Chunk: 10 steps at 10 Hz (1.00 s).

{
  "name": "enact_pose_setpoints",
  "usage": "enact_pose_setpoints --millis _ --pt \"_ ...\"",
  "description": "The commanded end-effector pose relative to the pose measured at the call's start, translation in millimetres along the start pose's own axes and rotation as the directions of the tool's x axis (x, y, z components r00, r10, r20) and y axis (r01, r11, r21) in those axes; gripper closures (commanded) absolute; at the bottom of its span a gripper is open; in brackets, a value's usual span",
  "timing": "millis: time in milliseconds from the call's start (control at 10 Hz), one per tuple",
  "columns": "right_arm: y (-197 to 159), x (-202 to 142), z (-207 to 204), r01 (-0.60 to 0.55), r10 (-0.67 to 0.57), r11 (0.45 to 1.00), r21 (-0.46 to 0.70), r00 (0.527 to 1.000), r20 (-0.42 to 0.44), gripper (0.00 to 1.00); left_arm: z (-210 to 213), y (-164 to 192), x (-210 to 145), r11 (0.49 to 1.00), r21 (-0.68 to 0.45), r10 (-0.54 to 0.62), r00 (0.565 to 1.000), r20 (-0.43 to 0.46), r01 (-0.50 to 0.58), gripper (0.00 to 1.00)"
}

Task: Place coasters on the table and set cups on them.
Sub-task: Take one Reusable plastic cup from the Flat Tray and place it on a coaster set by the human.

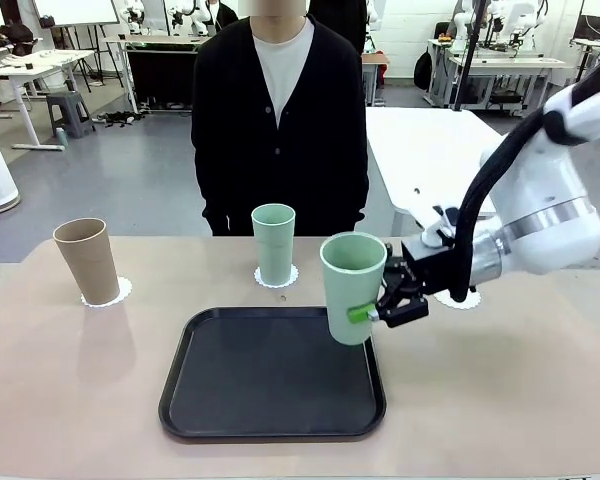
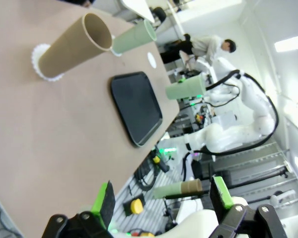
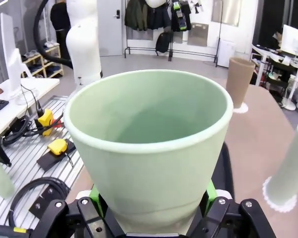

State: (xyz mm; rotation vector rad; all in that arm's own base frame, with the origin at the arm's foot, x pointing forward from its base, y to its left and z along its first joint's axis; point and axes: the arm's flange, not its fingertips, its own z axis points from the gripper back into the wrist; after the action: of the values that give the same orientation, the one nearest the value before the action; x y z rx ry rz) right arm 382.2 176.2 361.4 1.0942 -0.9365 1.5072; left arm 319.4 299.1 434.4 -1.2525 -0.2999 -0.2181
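no readable text, no labels, no brand marks, no numbers on anything

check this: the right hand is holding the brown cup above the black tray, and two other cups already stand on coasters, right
Not quite: the right hand holds a mint green cup, as the front view shows. The brown cup stands on a coaster. The rest is right: it is above the black tray.

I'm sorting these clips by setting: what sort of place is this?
Most likely a robotics lab or workshop, not a home. Behind the person stand work tables and further robot arms, and the right gripper holds a mint green cup above a black tray on the beige table.
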Motion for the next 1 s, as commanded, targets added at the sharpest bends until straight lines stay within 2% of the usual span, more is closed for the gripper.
enact_pose_setpoints --millis 0,300,500,600,800,900 --pt "15 38 -9 -0.001 0.0 0.998 -0.056 1.0 -0.02 0.19 0 -2 -1 1.0 0.01 0.011 1.0 0.008 -0.011 0.0" --pt "20 62 -12 -0.031 0.031 0.997 -0.065 1.0 0.006 0.19 0 -2 -1 1.0 0.01 0.011 1.0 0.008 -0.011 0.0" --pt "17 58 -12 0.005 -0.006 0.993 -0.118 1.0 -0.004 0.19 0 -2 -1 1.0 0.01 0.011 1.0 0.008 -0.011 0.0" --pt "16 68 -6 -0.051 0.05 0.998 -0.038 0.999 -0.01 0.19 0 -2 -1 1.0 0.01 0.011 1.0 0.008 -0.011 0.0" --pt "16 68 -6 -0.051 0.05 0.998 -0.038 0.999 -0.01 0.19 0 -2 -1 1.0 0.01 0.011 1.0 0.008 -0.011 0.0" --pt "16 66 -5 -0.041 0.041 0.998 -0.055 0.999 -0.01 0.16 0 -2 -1 1.0 0.01 0.011 1.0 0.008 -0.011 0.0"
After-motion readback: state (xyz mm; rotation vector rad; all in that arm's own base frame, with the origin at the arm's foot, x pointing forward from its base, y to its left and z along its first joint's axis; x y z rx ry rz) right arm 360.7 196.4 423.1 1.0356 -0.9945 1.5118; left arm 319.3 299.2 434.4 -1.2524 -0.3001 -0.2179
